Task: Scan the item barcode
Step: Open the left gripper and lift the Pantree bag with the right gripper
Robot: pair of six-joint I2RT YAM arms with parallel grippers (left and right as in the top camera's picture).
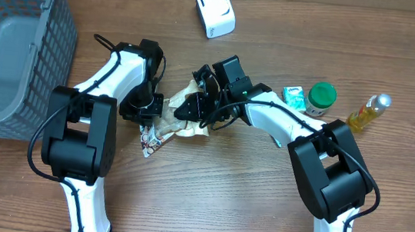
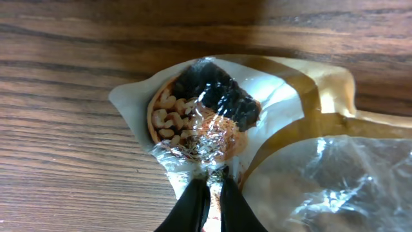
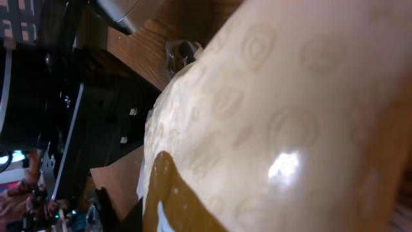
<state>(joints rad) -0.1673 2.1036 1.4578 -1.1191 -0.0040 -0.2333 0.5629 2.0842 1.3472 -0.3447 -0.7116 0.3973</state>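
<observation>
My left gripper [image 2: 210, 180] pinches the cream-and-gold plastic snack bag [image 2: 283, 90] at the seam between its jaws. Right gripper [image 1: 191, 108]: cannot tell. Pull film taut, flat for scanning.

Evenly lit from above, soft shadows on wooden table [image 1: 206, 201]. Badly blurred in right wrist view, white glare spot on snack bag [image 3: 283, 164]. Shadowed along top edge in left wrist view, glinting off plastic.
</observation>
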